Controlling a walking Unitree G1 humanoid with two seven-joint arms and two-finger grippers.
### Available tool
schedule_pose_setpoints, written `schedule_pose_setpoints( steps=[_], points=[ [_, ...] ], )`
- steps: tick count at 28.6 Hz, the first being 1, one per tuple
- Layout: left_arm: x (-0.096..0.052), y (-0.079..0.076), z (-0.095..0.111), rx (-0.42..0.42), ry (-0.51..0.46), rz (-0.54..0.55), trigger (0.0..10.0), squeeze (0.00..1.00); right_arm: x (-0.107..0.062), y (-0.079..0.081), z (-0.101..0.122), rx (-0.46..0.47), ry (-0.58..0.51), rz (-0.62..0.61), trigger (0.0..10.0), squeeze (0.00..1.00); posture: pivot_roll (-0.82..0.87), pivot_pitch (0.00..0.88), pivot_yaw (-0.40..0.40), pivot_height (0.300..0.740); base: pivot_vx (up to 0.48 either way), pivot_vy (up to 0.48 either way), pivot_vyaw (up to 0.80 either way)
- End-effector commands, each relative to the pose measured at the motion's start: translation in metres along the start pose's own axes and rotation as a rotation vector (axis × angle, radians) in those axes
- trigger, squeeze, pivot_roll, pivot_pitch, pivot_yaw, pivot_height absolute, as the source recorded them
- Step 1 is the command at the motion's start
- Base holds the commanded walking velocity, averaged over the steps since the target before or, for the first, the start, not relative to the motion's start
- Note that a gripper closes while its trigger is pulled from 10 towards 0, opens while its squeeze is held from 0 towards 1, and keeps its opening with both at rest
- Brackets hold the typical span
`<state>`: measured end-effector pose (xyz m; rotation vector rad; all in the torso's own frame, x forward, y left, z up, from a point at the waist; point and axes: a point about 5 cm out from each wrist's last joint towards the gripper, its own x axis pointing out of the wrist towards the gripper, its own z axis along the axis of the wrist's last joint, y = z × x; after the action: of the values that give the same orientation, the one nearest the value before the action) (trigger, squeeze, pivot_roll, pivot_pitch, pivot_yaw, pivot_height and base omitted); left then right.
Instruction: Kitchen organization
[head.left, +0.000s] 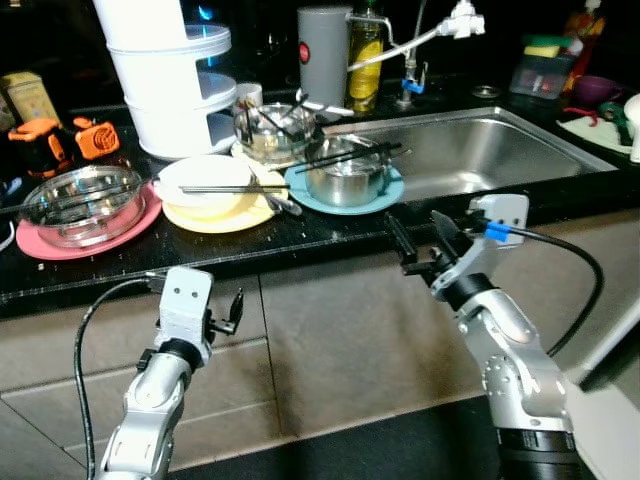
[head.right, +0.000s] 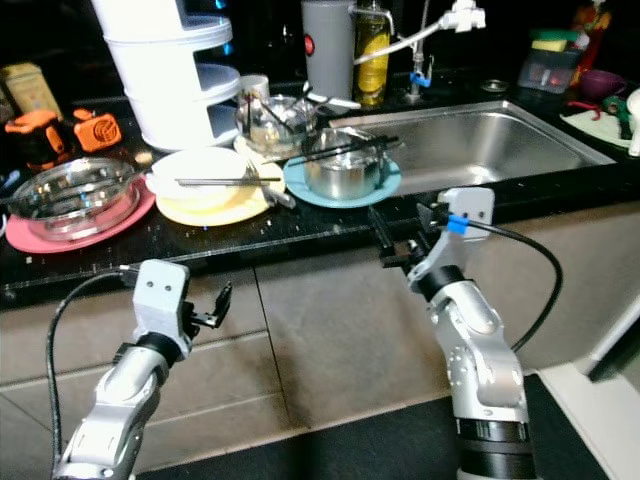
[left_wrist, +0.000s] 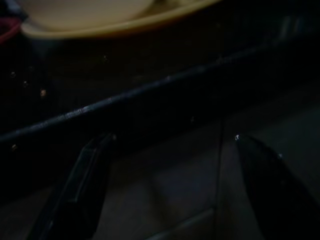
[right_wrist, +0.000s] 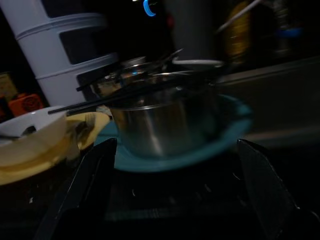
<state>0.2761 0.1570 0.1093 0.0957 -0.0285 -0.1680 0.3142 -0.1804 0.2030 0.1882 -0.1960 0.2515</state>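
While your right claw (head.left: 420, 240) hovers spread at the bench (head.left: 300, 240) edge facing the pot (head.left: 345, 178) on its teal plate (head.left: 388, 192), your left claw (head.left: 232, 312) hangs spread below.

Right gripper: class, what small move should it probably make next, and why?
Probably ease forward and up over the counter edge toward the steel bowl on the teal plate. The right gripper is open at the black countertop's front edge, facing that bowl, with black chopsticks lying across it.
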Motion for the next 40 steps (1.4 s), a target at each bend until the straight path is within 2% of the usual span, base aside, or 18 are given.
schedule_pose_setpoints(
  steps=[1,5,7,10,14,20,23,25,27,34,35,37,40],
  points=[
    [0.005,0.007,0.004,-0.020,0.008,0.019,10.0,0.00,0.002,0.005,0.003,0.019,-0.010,0.022,10.0,0.00,-0.07,0.000,0.021,0.740,0.000,0.000,0.00],
    [0.004,-0.002,0.007,-0.042,-0.008,-0.045,10.0,0.00,0.003,0.005,0.006,0.024,-0.023,0.027,10.0,0.00,-0.07,0.000,0.018,0.740,0.000,0.000,0.00],
    [0.003,-0.006,0.010,-0.052,-0.017,-0.074,10.0,0.00,0.004,0.005,0.009,0.058,-0.044,0.026,10.0,0.00,-0.07,0.000,0.018,0.740,0.000,0.000,0.00],
    [0.003,-0.010,0.012,-0.054,-0.018,-0.116,10.0,0.00,0.005,0.004,0.020,0.158,-0.103,0.022,10.0,0.00,-0.07,0.000,0.016,0.740,0.000,-0.286,0.00],
    [0.004,-0.010,0.012,-0.052,-0.017,-0.118,10.0,0.00,0.005,0.004,0.021,0.161,-0.109,0.027,10.0,0.00,-0.07,0.000,0.016,0.740,0.000,-0.457,0.00],
    [0.006,-0.007,0.022,-0.058,-0.067,-0.076,10.0,0.00,0.004,0.008,0.020,0.129,-0.096,0.054,10.0,0.00,-0.07,0.000,0.016,0.740,0.000,0.000,0.00],
    [0.008,0.004,0.036,-0.026,-0.126,0.007,10.0,0.00,0.004,0.011,0.019,0.118,-0.088,0.063,10.0,0.00,-0.07,0.000,0.017,0.740,0.000,0.000,0.00],
    [0.009,0.006,0.039,-0.019,-0.139,0.022,10.0,0.00,0.004,0.011,0.019,0.116,-0.086,0.065,10.0,0.00,-0.07,0.000,0.017,0.740,0.000,0.000,0.00],
    [0.010,0.015,0.058,-0.003,-0.213,0.078,10.0,0.00,0.004,0.011,0.019,0.114,-0.084,0.065,10.0,0.00,-0.07,0.000,0.017,0.740,0.000,0.000,0.00],
    [0.008,0.012,0.085,0.055,-0.314,0.115,10.0,0.00,0.006,0.012,0.019,0.092,-0.080,0.070,10.0,0.00,-0.06,0.000,0.017,0.740,0.000,0.000,0.00],
    [0.007,0.012,0.086,0.056,-0.320,0.120,10.0,0.00,0.006,0.013,0.019,0.087,-0.079,0.071,10.0,0.00,-0.06,0.000,0.017,0.740,0.000,0.000,0.00],
    [0.005,0.009,0.085,0.054,-0.314,0.138,10.0,0.00,0.008,0.015,0.017,0.021,-0.066,0.087,10.0,0.00,-0.07,0.000,0.018,0.740,0.000,0.000,0.00],
    [0.004,0.009,0.083,0.056,-0.308,0.147,10.0,0.00,0.008,0.017,0.016,-0.006,-0.059,0.092,10.0,0.00,-0.07,0.000,0.018,0.740,0.000,0.000,0.00]
  ],
)
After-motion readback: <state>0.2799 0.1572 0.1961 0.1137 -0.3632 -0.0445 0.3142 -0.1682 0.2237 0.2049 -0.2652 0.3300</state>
